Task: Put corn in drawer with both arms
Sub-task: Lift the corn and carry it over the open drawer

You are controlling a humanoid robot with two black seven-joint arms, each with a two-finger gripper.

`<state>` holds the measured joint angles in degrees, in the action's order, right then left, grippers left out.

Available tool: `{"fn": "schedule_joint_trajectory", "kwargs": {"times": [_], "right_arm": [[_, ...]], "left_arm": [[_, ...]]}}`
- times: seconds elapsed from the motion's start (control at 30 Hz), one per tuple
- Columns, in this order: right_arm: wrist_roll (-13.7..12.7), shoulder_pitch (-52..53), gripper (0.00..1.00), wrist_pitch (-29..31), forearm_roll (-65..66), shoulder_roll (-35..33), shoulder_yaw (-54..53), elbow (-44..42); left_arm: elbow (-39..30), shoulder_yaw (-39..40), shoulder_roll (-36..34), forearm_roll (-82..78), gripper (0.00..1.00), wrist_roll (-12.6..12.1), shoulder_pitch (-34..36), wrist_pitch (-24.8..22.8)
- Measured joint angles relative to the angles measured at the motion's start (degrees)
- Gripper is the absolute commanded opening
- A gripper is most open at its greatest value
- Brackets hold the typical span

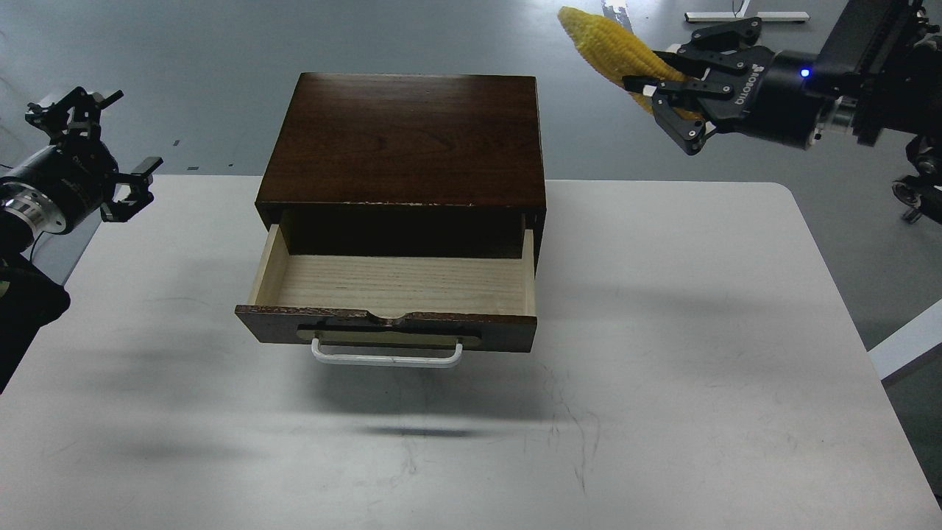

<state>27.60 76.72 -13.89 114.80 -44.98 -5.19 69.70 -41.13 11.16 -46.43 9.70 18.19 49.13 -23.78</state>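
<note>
My right gripper [673, 99] holds the corn [614, 48] aloft beyond the worktop's far right corner; left gripper [110, 158] spread wide; next, lower it into the open drawer [394, 283].

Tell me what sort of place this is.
Probably a robotics lab or test space: a plain white table on a bare grey floor, a lone wooden cabinet as a prop, and the right pincer holding toy corn.

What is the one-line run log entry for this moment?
right tool: shut on corn, raised right of cabinet | left tool: open, empty | drawer: open, empty
</note>
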Motion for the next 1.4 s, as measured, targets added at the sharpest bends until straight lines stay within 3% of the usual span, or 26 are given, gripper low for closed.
{"fn": "schedule_joint_trajectory", "kwargs": {"times": [0.57,1.2,1.4], "right_arm": [[0.4,3.9,0.00,0.2,8.0,18.9,6.2,0.2],[0.4,0.9,0.00,0.5,8.1,27.9,12.7,-6.1],[0.4,-0.1,0.22,0.4,8.0,29.1,12.7,-6.2]], "left_arm": [[-0.1,0.0,-0.5,-0.2,0.98,0.2,0.1,-0.6],[-0.1,0.0,-0.9,-0.1,0.98,0.4,-0.1,-1.0],[-0.1,0.0,-1.7,-0.1,0.98,0.6,-0.6,-1.8]]}}
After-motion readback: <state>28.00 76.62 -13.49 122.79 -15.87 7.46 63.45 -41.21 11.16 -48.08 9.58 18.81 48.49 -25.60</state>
